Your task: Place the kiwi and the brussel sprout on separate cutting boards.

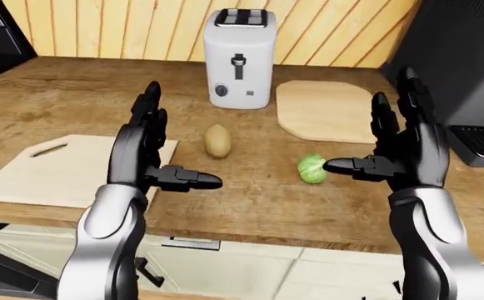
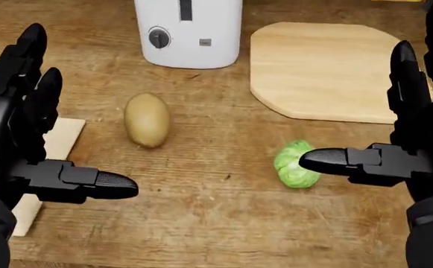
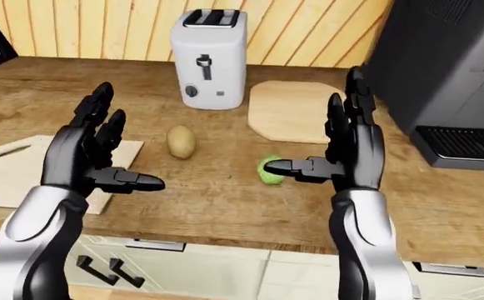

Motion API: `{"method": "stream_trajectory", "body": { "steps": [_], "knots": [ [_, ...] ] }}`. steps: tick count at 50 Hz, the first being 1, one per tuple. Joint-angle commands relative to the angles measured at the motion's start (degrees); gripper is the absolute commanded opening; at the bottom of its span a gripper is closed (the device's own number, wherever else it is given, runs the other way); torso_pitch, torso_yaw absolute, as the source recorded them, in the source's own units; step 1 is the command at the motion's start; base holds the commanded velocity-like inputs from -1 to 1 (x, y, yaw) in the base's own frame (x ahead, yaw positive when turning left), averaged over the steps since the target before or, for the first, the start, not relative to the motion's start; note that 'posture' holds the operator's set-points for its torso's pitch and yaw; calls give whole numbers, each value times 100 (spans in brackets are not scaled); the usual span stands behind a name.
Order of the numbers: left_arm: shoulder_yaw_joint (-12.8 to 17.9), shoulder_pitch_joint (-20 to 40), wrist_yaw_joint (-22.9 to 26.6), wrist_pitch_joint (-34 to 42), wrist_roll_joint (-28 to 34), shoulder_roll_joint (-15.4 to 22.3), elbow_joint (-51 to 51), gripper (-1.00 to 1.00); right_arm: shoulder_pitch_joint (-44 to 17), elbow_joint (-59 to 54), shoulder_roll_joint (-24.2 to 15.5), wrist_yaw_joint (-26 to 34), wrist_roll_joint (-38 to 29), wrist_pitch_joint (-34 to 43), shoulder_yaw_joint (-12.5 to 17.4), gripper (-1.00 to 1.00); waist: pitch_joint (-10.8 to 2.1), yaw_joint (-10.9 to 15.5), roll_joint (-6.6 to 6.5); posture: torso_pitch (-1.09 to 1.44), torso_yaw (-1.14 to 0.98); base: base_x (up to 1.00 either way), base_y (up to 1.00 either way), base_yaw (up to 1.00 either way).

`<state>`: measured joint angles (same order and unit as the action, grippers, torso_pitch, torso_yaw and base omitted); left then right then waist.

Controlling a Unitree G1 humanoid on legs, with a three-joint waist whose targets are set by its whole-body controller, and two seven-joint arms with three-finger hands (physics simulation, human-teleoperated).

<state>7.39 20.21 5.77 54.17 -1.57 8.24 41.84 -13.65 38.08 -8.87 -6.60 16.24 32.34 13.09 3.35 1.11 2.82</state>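
Note:
The brown kiwi (image 2: pixel 147 119) lies on the wooden counter below the toaster. The green brussel sprout (image 2: pixel 294 164) lies to its right. One light cutting board (image 1: pixel 67 169) with a handle slot lies at the left; a second, rounded board (image 1: pixel 325 109) lies right of the toaster. My left hand (image 1: pixel 154 150) is open, fingers up, hovering over the left board's right edge, left of the kiwi. My right hand (image 1: pixel 392 147) is open, thumb pointing at the sprout from its right, just above it.
A white toaster (image 1: pixel 240 59) stands at the top centre against the wood-panelled wall. A dark appliance (image 3: pixel 450 81) stands at the right on the counter. The counter edge and white drawers (image 1: pixel 225 262) run along the bottom.

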Motion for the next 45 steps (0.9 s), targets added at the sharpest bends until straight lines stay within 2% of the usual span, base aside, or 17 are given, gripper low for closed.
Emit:
{"method": "stream_trajectory", "body": {
  "steps": [1,4,6,7,10,12,15,24,36,45],
  "knots": [
    [83,133,-18,-109,9,59,262,100,-112,247,-33,45,20,-171,25,100,-84,-11,11,0,0,0,0,0],
    [105,116,-14,-6,-13,77,400,100,-115,263,-49,63,15,-161,49,100,-100,-94,-138,0,0,0,0,0],
    [116,96,9,29,-21,99,458,100,-133,341,-92,76,49,-80,105,100,-232,-150,-412,0,0,0,0,0],
    [123,98,15,43,-23,104,473,100,-153,382,-118,76,67,-27,136,100,-191,-155,-305,0,0,0,0,0],
    [135,115,29,146,-32,120,580,100,-195,509,-214,100,106,135,217,100,-284,-137,-243,0,0,0,0,0],
    [142,127,31,209,-28,132,651,100,-217,587,-297,157,95,245,279,100,-294,-121,-207,0,0,0,0,0],
    [172,120,48,300,-18,155,768,100,-164,767,-405,280,47,422,371,100,-301,-100,-174,0,0,0,0,0],
    [300,174,90,635,-51,236,1118,100,213,1405,-614,1262,-339,1016,664,100,-285,-72,-146,0,0,0,0,0],
    [374,294,65,807,-134,306,1200,100,435,1359,-467,2371,-1632,871,265,100,-251,-91,-182,0,0,0,0,0],
    [405,189,41,639,-183,293,1130,100,461,1182,-270,2848,-2572,714,-66,100,-255,-110,-213,0,0,0,0,0]
  ]
}}
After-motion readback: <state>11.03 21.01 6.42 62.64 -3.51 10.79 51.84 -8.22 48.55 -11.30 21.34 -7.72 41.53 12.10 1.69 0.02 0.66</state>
